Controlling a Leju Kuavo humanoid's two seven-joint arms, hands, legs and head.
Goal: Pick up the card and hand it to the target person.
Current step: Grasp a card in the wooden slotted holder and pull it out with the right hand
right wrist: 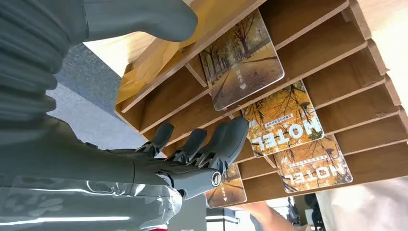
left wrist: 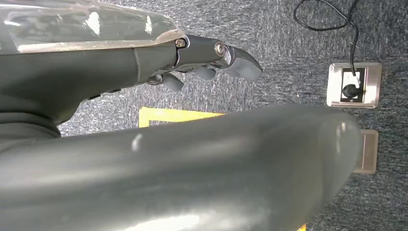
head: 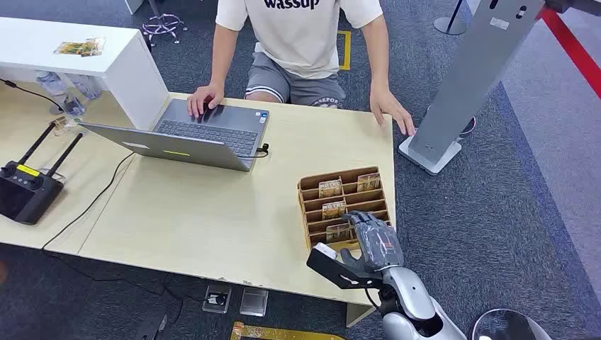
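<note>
Head view: a light wooden table [head: 212, 219] fills the centre of the frame, and a slotted brown wooden card rack [head: 345, 205] stands near its lower right corner. Several cards printed with autumn trees sit upright in the rack's slots; the nearest of these, a glossy autumn-tree card [head: 339, 231], occupies the lowest row of the rack, at the lower centre-right of the frame. The robot's silver right hand [head: 372, 237] rises from the bottom edge and hovers over this row, its dark fingers spread apart and holding nothing. In the right wrist view the same card [right wrist: 242, 60] lies in the upper centre of the frame, the fingers [right wrist: 226, 139] extend loosely apart towards the rack's dividers [right wrist: 308, 72], and the grey thumb [right wrist: 144, 19] sits above the near edge in the upper left; whether any fingertip touches the wood cannot be told. At the top centre of the head view, a seated person in a cream T-shirt [head: 301, 35] rests one hand on an open grey laptop [head: 205, 134] and the other on the far table edge. A black remote controller with two antennas [head: 28, 188] lies at the left edge. In the left wrist view the left hand [left wrist: 211, 62] hangs over grey carpet, fingers loosely curled and empty.
</note>
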